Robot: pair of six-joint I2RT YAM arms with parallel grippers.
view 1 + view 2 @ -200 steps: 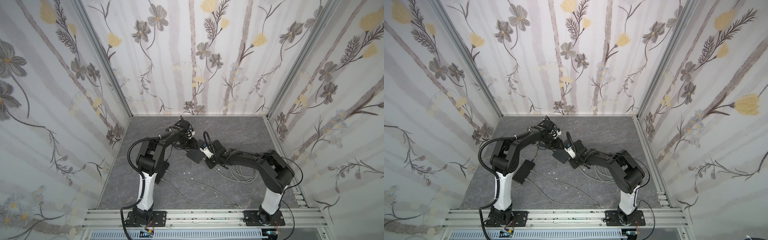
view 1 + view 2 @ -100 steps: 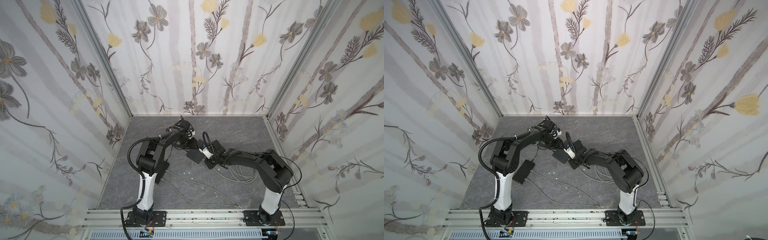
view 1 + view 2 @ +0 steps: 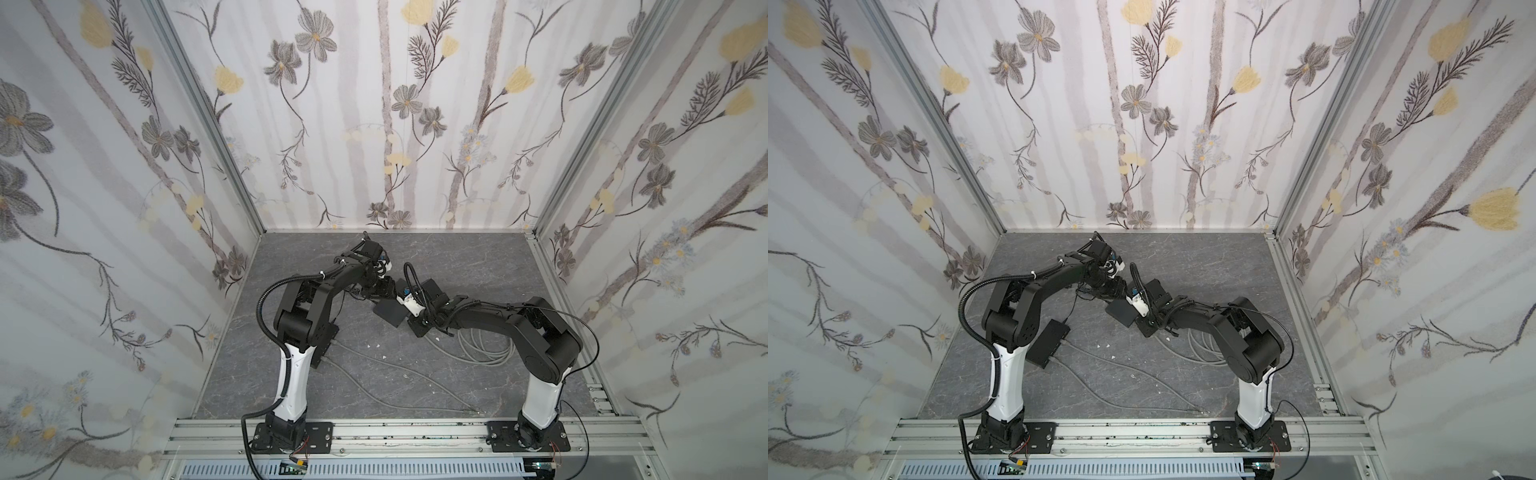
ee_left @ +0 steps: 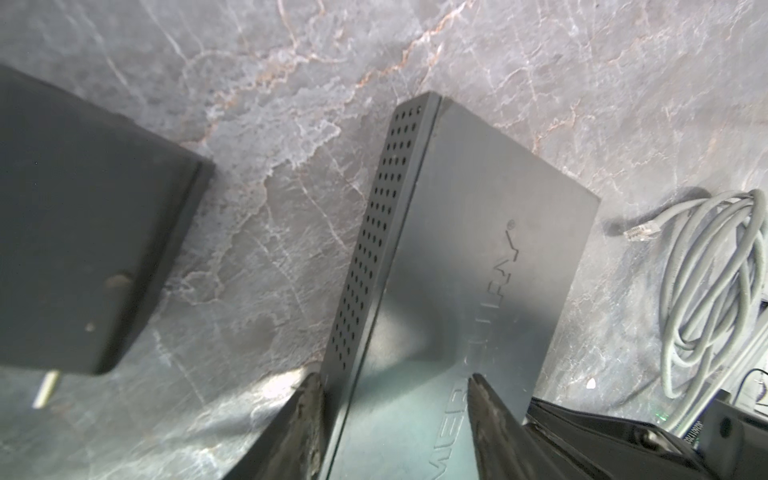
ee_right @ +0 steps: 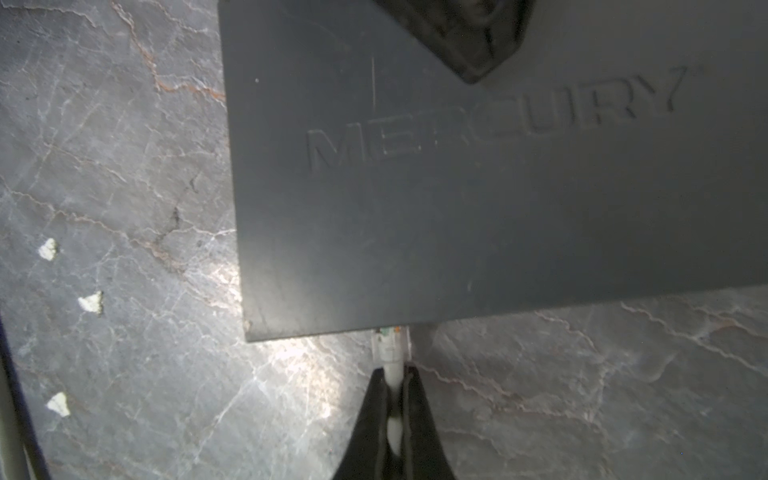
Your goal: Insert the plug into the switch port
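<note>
On the left, a second dark box [image 4: 83, 228] lies on the grey marbled worktop [image 4: 270, 104], apart from the switch [image 4: 478, 249]. I can read nothing on it.

The left fingers [image 4: 309, 419] stand about half apart, astride one long edge of the switch. One lies against the perforated side wall and the other sits over the top face, right by the raised lettering (from this wrist only "MER" reads cleanly). Whether they squeeze the case I cannot tell.

In both top views the switch [image 3: 388, 312] [image 3: 1120, 312] lies flat at mid-worktop, between the two wrists.

Through the right wrist camera the top face of the switch [image 5: 457, 228] reads "MERCURY" in raised capitals. A left fingertip [image 5: 478, 41] rests on that face, on the far side of the word from the plug [image 5: 388, 343]. The plug is clear, with coloured wires showing, and its nose meets the switch's edge close to a corner. The port face is hidden under the lid, so I cannot tell whether it is seated.

The right fingers [image 5: 374, 411] are pressed together on the grey cable [image 5: 392, 374] just behind the plug. Pale scraps [image 5: 49, 248] dot the worktop nearby.

Further right, a coiled lead [image 4: 706, 291] lies loose with a spare plug [image 4: 642, 230] beside it.
</note>
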